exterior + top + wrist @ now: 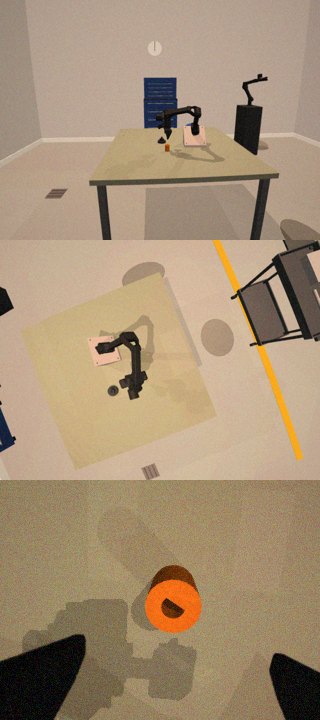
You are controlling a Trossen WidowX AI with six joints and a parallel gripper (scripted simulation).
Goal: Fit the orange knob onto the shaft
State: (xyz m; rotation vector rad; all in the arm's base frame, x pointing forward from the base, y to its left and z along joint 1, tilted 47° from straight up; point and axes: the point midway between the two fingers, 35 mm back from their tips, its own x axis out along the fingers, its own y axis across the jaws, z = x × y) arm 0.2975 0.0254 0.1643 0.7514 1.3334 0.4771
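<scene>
The orange knob [167, 148] [173, 623] stands upright on the table. In the wrist view its D-shaped hole faces up, with the flat side slanting down to the right along the hole's upper right. My gripper [168, 138] [178, 653] is open and empty above the table, with the knob between and beyond its fingertips in the wrist view. The arm hides the knob in the top view. The round dark pedestal [112, 390] [161, 141] stands on the table a short way from the knob, its shaft pointing up. The shaft's flat side cannot be made out.
The arm stands on a pale pink plate [97, 359] [188, 140] with a screw at each corner. The table's front edge [180, 179] shows in the exterior view. A second arm on a black stand [247, 126] and a blue cabinet [160, 87] are beyond the table.
</scene>
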